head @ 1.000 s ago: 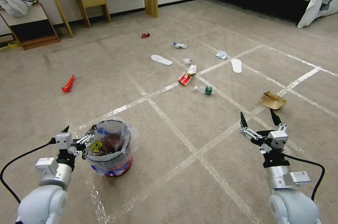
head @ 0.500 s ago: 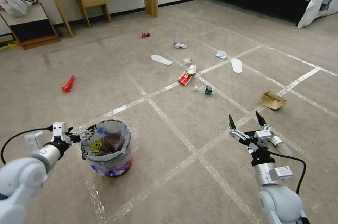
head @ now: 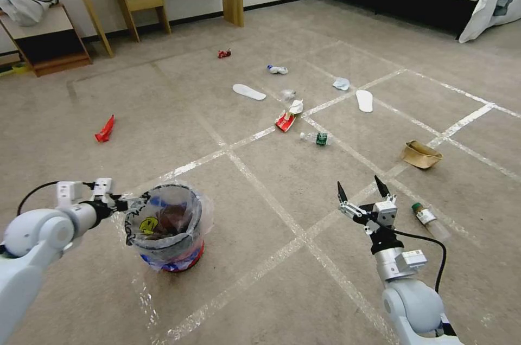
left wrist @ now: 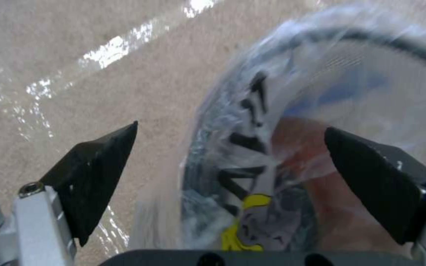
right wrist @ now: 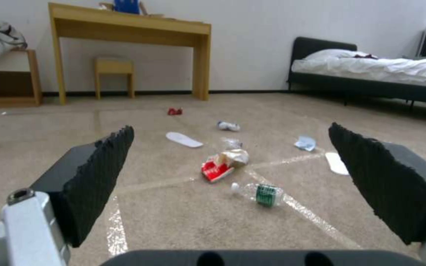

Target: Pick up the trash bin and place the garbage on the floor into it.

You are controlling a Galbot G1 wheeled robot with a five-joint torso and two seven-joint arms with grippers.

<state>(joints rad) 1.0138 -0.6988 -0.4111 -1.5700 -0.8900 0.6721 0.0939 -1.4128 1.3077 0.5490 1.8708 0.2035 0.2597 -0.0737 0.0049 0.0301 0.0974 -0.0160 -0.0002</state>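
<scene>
On carpet: trash bin [head: 168, 228], rim straddled by left gripper [left wrist: 230, 147], fingers spread wide; right gripper [head: 362, 193] alongside, likewise wide, holding nothing.

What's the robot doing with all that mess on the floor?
It is tidying up. Its left gripper is open around the rim of the trash bin, one finger inside and one outside, ready to grab it. Its right gripper hangs open and empty over the carpet. The garbage lies scattered on the floor.
</scene>
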